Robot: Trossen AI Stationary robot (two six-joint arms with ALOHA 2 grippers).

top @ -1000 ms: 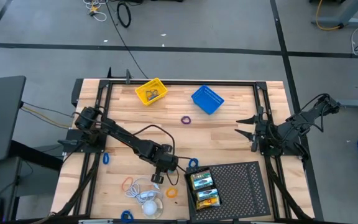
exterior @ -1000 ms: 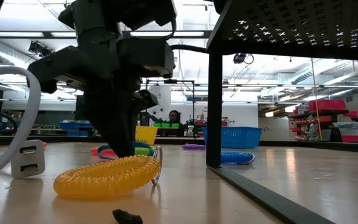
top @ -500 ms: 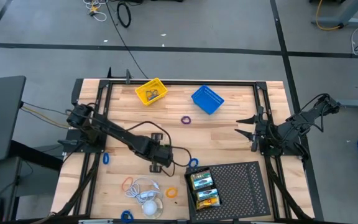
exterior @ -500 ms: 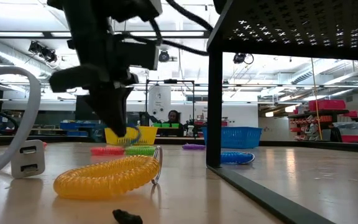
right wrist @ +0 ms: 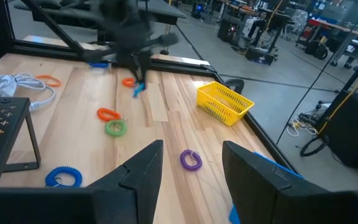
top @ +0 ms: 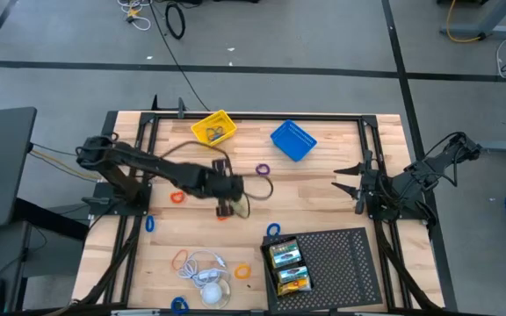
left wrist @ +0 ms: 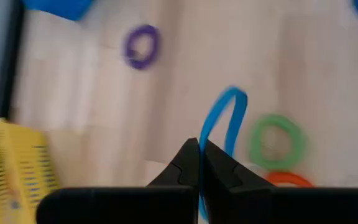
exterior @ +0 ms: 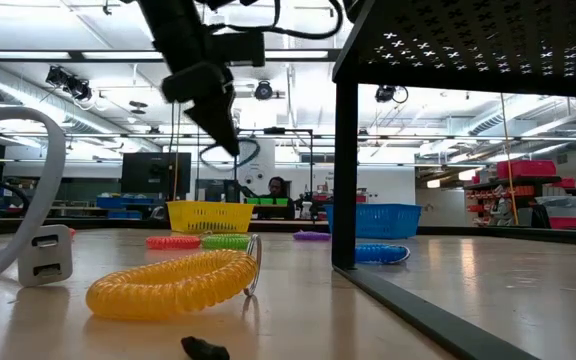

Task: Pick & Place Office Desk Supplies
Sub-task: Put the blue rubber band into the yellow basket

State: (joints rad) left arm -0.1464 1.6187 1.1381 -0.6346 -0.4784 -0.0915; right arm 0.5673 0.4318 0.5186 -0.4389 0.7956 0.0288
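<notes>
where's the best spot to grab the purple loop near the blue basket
Probably the rim of the purple loop, coming straight down from above. It lies flat on the bare wood with an open centre, so one jaw can go inside the ring and one outside. It sits apart from the blue basket, so any side looks free.

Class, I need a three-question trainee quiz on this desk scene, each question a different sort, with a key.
1. True or false: the left hand is shut on a thin blue plastic loop, clear of the wooden table.
2. Where do the two yellow-and-green crayon boxes lie? A. on the black perforated tray; B. on bare table wood; C. in the right hand.
3. Fill in: the right hand, waiting at the table's right side, is ____.
Key: 1 true; 2 A; 3 open.
</notes>
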